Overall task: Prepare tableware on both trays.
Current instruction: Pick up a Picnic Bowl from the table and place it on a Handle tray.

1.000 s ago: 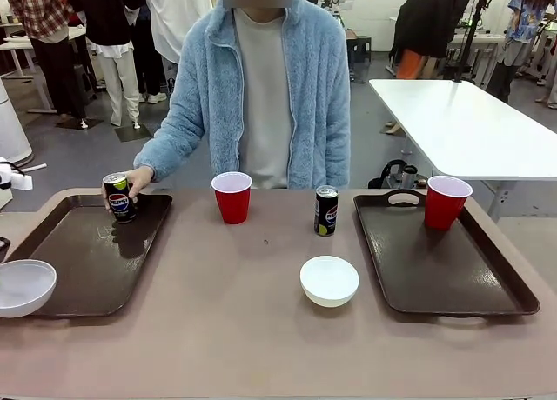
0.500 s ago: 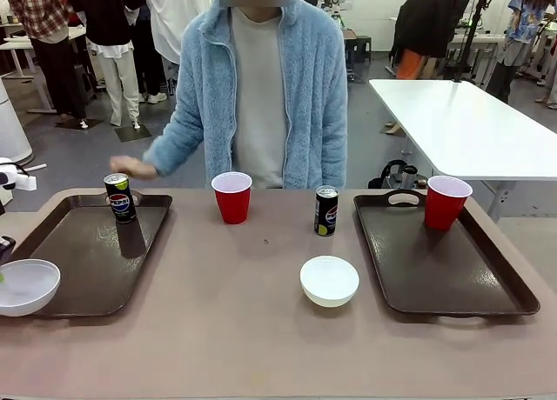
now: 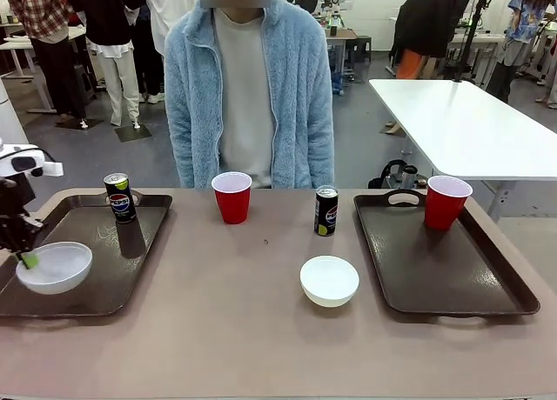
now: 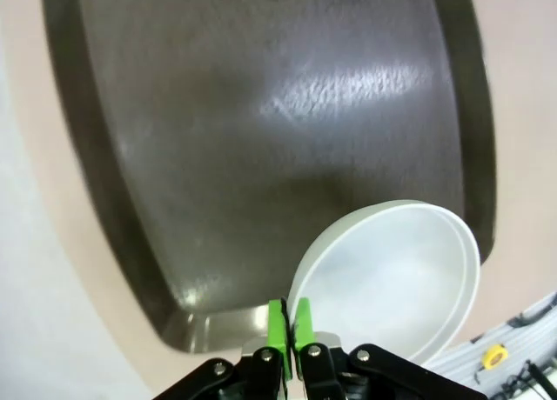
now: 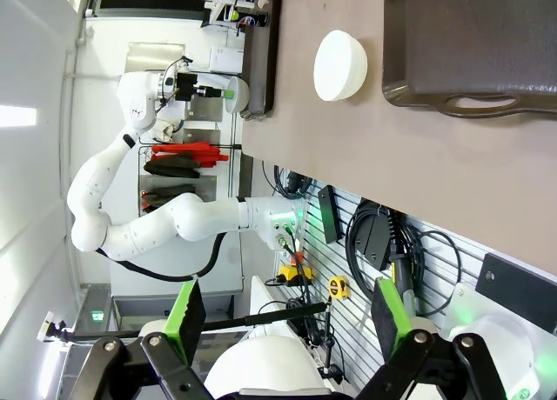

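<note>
One bowl, rim pinched in left tool, over left tray near end; thin edge grip may let it swing or slip, landing askew on tray rim. Right tool wide, empty.

a robotics lab: white worktables, bystanders standing about, cables on a slatted metal bench top.

The left tray and the right tray look like hard dark plastic with a gloss that mirrors the light, while the worktop under them is smooth and matt. The left bowl and the middle bowl are smooth white with a soft sheen, and the person's jacket is fluffy fleece.
</note>
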`<state>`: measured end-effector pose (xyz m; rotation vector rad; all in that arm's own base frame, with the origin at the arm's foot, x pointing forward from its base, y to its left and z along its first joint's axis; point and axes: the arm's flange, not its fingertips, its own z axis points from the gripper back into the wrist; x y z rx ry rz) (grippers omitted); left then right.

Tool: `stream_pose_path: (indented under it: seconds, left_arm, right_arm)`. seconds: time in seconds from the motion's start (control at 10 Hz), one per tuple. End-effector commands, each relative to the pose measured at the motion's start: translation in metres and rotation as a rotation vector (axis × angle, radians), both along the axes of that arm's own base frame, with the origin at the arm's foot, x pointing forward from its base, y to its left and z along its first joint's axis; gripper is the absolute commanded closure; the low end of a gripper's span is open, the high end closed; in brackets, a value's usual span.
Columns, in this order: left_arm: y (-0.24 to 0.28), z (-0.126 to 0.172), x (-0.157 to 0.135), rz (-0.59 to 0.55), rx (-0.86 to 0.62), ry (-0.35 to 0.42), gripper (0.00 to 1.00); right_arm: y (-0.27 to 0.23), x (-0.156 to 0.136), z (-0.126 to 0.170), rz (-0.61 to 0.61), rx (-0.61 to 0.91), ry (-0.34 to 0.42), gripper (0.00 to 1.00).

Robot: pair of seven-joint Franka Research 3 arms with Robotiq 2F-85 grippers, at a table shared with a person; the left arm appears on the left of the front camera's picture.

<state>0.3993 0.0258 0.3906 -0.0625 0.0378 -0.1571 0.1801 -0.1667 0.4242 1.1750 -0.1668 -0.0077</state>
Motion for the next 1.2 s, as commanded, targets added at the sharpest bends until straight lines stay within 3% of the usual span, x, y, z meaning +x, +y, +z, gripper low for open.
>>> stream_pose_path:
  seconds: [0.0,0.4,0.5,0.6,0.7,0.8,0.9,1.0,1.1]
  left_arm:
    - [-0.005,-0.018,0.02,-0.01,-0.034,0.008,0.96]
    - [-0.003,-0.05,0.042,-0.02,-0.074,-0.032,0.96]
    - [-0.002,-0.048,0.041,-0.031,-0.09,-0.031,0.36]
    - [0.0,-0.046,0.042,-0.034,-0.106,-0.041,0.36]
    - [0.004,-0.039,0.035,-0.032,-0.111,-0.032,0.0]
    - [0.005,-0.035,0.031,-0.044,-0.116,-0.025,0.32]
    - [0.006,-0.024,0.019,-0.06,-0.096,-0.032,0.0]
    - [0.003,-0.014,0.011,-0.076,-0.076,-0.035,0.12]
    - [0.001,-0.004,0.002,-0.084,-0.049,-0.046,0.0]
  right_arm:
    - [-0.001,0.001,0.002,-0.015,0.011,0.002,0.0]
    - [-0.001,0.001,0.002,-0.015,0.011,0.002,0.0]
    - [-0.001,0.001,0.002,-0.015,0.011,0.002,0.0]
    - [-0.001,0.001,0.002,-0.015,0.011,0.002,0.0]
    - [-0.001,0.001,0.002,-0.015,0.011,0.002,0.0]
    - [-0.001,0.001,0.002,-0.015,0.011,0.002,0.0]
    - [-0.001,0.001,0.002,-0.015,0.011,0.002,0.0]
    - [-0.001,0.001,0.002,-0.015,0.011,0.002,0.0]
    - [-0.001,0.001,0.002,-0.015,0.011,0.002,0.0]
